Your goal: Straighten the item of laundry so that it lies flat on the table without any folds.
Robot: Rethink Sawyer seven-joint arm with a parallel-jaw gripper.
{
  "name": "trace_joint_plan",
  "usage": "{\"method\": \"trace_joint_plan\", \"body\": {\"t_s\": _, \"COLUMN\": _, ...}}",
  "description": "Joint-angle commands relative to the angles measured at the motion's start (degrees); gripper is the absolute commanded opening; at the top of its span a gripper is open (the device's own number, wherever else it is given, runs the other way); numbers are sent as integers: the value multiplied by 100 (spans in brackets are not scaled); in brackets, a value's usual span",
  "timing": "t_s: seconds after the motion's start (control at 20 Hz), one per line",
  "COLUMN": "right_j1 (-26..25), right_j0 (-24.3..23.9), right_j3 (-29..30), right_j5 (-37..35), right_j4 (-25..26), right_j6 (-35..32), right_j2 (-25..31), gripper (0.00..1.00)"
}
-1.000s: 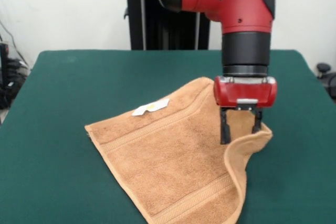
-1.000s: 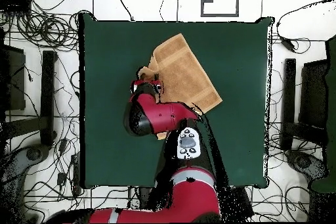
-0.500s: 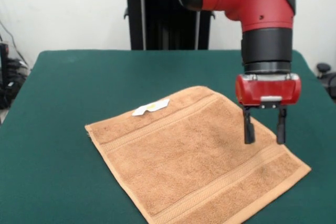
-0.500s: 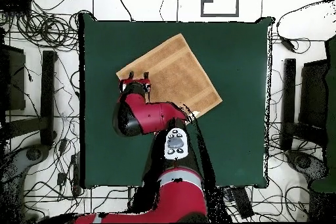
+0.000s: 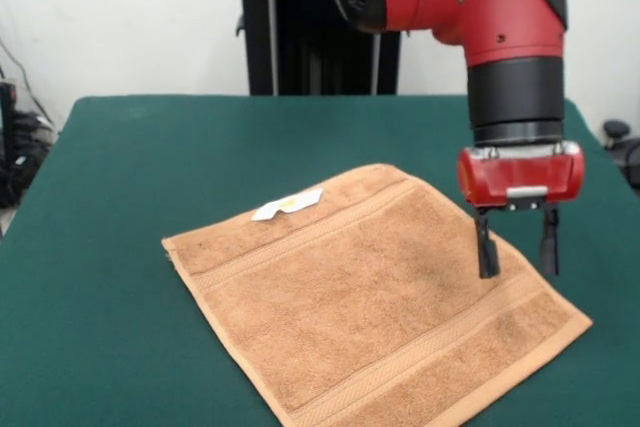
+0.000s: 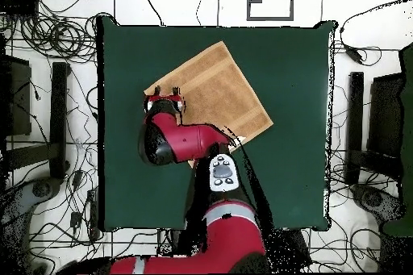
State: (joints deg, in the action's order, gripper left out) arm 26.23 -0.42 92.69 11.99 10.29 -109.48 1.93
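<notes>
Nearest to us we see the towel [image 5: 370, 297] [image 6: 211, 90], a roughly square piece of orange-tan terry with woven border bands and hemmed edges. It lies spread flat, turned like a diamond, on the dark green felt counter [image 5: 110, 197] [image 6: 294, 159]. A small white tag [image 5: 287, 204] rests at its far edge; we cannot read any writing on it. Above the towel's right corner hangs the gripper [image 5: 517, 242] [image 6: 164, 92], its black jaws wide apart and holding nothing.
</notes>
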Motion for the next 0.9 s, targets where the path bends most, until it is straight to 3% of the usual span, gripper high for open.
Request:
{"method": "trace_joint_plan", "body": {"t_s": 0.05, "right_j1": 630, "right_j0": 1144, "right_j3": 556, "right_j5": -1414, "right_j4": -762, "right_j6": -940, "right_j2": -1258, "gripper": 100}}
{"method": "trace_joint_plan", "body": {"t_s": 0.25, "right_j1": 1027, "right_j0": 1123, "right_j3": 696, "right_j5": -2169, "right_j4": -686, "right_j6": -749, "right_j2": -1398, "gripper": 100}}
{"method": "trace_joint_plan", "body": {"t_s": 0.9, "right_j1": 1277, "right_j0": 332, "right_j3": 1012, "right_j5": -2921, "right_j4": -180, "right_j6": -355, "right_j2": -1332, "gripper": 100}}
